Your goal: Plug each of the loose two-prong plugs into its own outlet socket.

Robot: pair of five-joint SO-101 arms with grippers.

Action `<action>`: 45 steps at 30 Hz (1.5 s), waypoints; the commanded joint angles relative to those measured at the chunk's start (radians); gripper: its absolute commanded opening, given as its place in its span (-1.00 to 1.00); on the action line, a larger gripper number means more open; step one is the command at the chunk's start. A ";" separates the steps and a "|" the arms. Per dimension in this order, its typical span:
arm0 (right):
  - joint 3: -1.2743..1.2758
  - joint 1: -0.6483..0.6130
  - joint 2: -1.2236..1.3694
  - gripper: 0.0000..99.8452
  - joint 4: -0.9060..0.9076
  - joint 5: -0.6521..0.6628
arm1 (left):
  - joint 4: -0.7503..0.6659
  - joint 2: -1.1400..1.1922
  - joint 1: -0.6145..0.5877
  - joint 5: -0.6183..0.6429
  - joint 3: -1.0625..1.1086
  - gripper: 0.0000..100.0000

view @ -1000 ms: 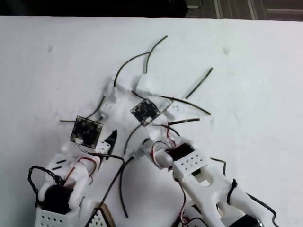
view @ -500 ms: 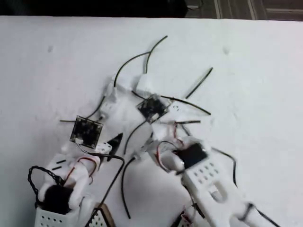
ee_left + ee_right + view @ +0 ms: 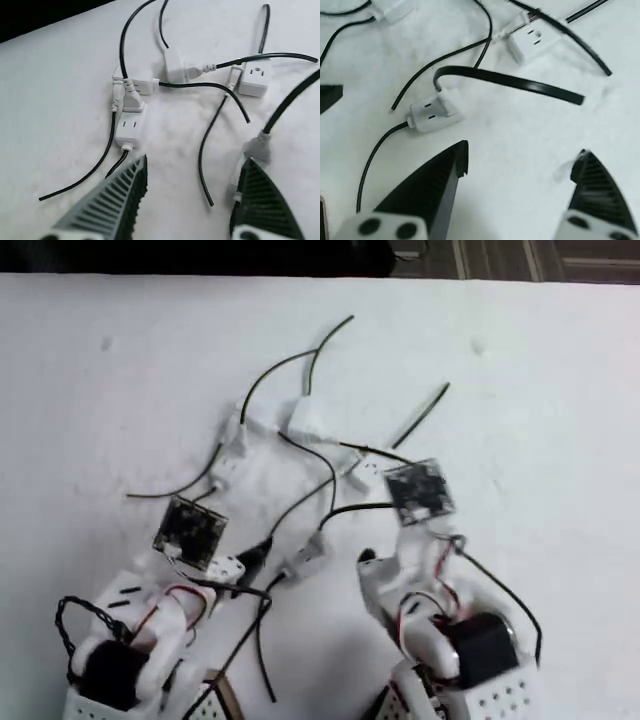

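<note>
Several white outlet sockets and plugs on black cords lie tangled at mid table. A two-slot socket [image 3: 131, 126] has a plug [image 3: 131, 102] touching its far end. A socket with a three-hole face [image 3: 535, 37] [image 3: 255, 77] lies farther off. Another two-slot socket [image 3: 430, 112] [image 3: 305, 555] lies between the arms with a plug in its far end. My left gripper [image 3: 195, 162] [image 3: 245, 552] is open and holds nothing, and one of its fingers [image 3: 260, 195] is next to that socket. My right gripper [image 3: 522, 155] [image 3: 392, 540] is open above bare table and holds nothing.
Loose black cords [image 3: 420, 415] curl over the white table [image 3: 540, 390] around the cluster. A flat black cord [image 3: 510, 82] arches in front of the right gripper. More white blocks [image 3: 175, 65] sit at the far side of the cluster.
My right arm has swung from the middle of the cluster to the right and drawn back; the two-slot socket between the arms stays where its gripper was. The left arm has shifted only slightly.
</note>
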 commanded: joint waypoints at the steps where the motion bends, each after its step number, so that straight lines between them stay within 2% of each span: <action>1: -0.003 0.070 -0.041 -0.40 -0.001 -0.006 | 0.018 0.033 0.054 -0.043 -0.051 -0.41; 8: 0.015 0.148 -0.047 -0.81 -0.085 -0.006 | -0.038 0.453 0.108 -0.089 -0.170 -0.41; 16: 0.209 0.188 -0.048 -0.59 -0.237 -0.015 | -0.086 0.920 0.188 -0.203 -0.353 -0.40; 20: 0.207 0.185 -0.050 -0.59 -0.257 -0.064 | -0.169 1.099 0.214 -0.215 -0.371 -0.40; 28: 0.206 0.189 -0.048 -0.59 -0.257 -0.068 | -0.351 1.362 0.298 -0.206 -0.379 -0.40; 35: 0.210 0.189 -0.051 -0.59 -0.255 -0.066 | -0.358 1.575 0.294 -0.199 -0.526 -0.42; 38: 0.210 0.189 -0.054 -0.59 -0.255 -0.066 | -0.358 1.662 0.300 -0.153 -0.591 -0.55; 42: 0.212 0.189 -0.054 -0.59 -0.254 -0.068 | -0.354 1.751 0.341 -0.149 -0.638 -0.81; 45: 0.212 0.191 -0.054 -0.59 -0.252 -0.069 | -0.315 1.773 0.377 -0.149 -0.655 -0.92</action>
